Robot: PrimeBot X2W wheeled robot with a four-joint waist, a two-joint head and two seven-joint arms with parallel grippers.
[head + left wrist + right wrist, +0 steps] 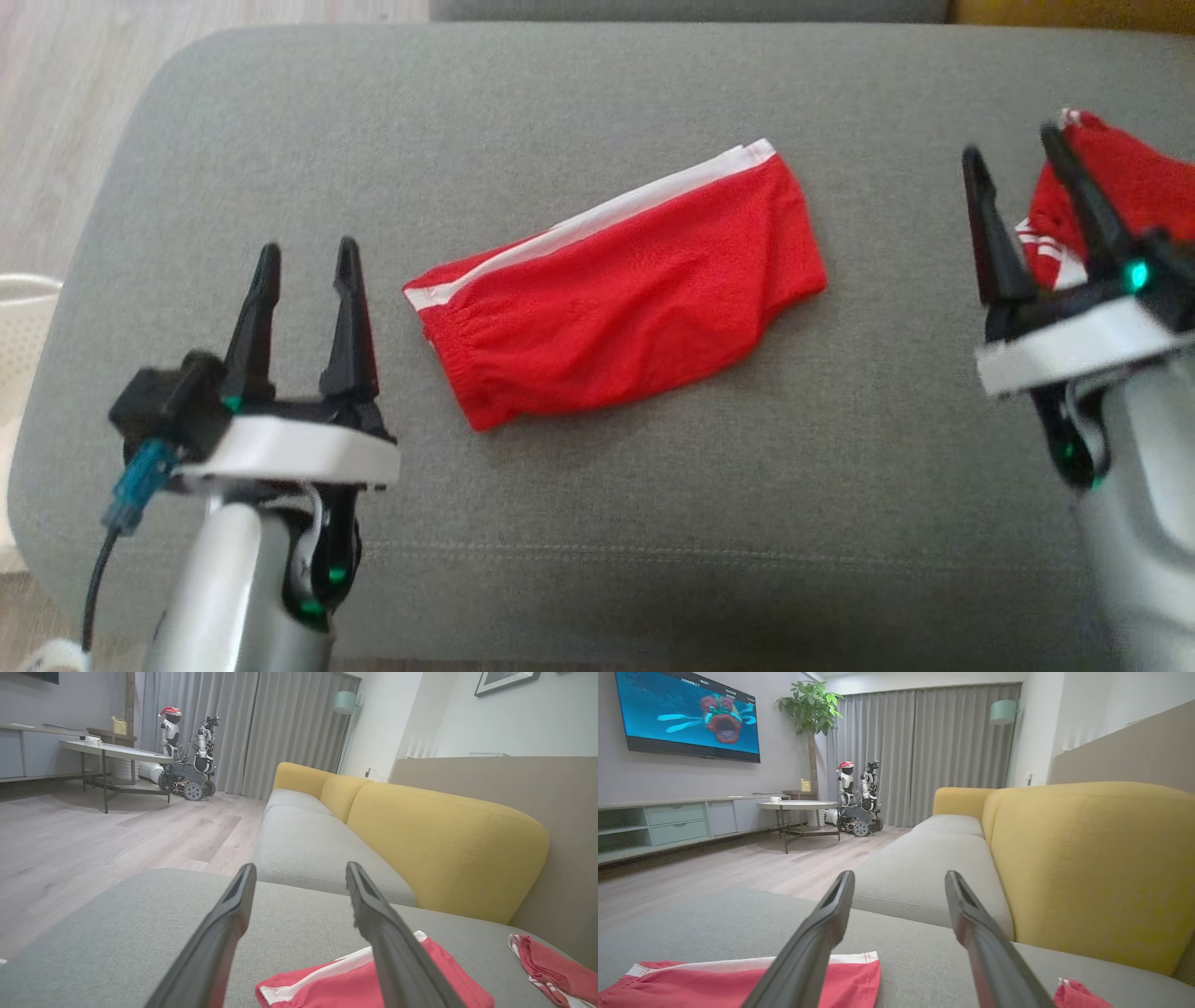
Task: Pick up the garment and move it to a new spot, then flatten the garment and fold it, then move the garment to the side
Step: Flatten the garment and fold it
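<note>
1. my left hand (308,247): both fingers spread wide, nothing between them. it sits over the lower left of the grey seat cushion (653,84), fingers pointing up the head view.
2. my right hand (1010,143): fingers just as wide apart, nothing held. it's at the right edge of the head view, leaning a little to the left.
3. garment (616,299): red shorts with a white side stripe, folded into 1 compact piece. it lies flat mid-cushion between my 2 hands, clear of both.
4. garment orientation: the gathered waistband end faces my left hand. the white stripe runs along the far edge, and the piece sits at a slant across the cushion.
5. left wrist view: my right finger overlaps the garment near the bottom edge. can't tell how high the finger is above the cloth.
6. second red piece (1134,187): crumpled, with white stripes, on the right side of the cushion. it's partly hidden behind my right hand's fingers and well apart from the garment.
7. surroundings: yellow backrest (444,844) along the far side of the sofa. white basket (23,327) on the wood floor (56,93) left of the cushion.
</note>
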